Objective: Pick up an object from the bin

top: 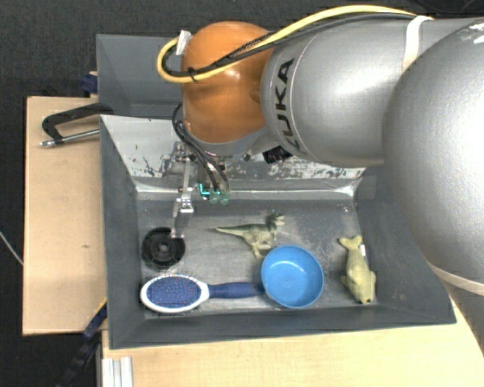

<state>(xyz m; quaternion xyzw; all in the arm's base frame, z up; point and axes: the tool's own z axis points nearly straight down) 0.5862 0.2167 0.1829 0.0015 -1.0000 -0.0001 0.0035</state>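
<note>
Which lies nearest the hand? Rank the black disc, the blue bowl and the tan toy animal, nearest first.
From the hand:
1. black disc, bin's left side.
2. blue bowl, front middle.
3. tan toy animal, bin's right side.

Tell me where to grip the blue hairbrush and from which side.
Take its slim handle from straight above, closing across its width. The hairbrush lies flat; its oval head looks broad, and the blue bowl crowds the handle's far end, so grip mid-handle.
</note>
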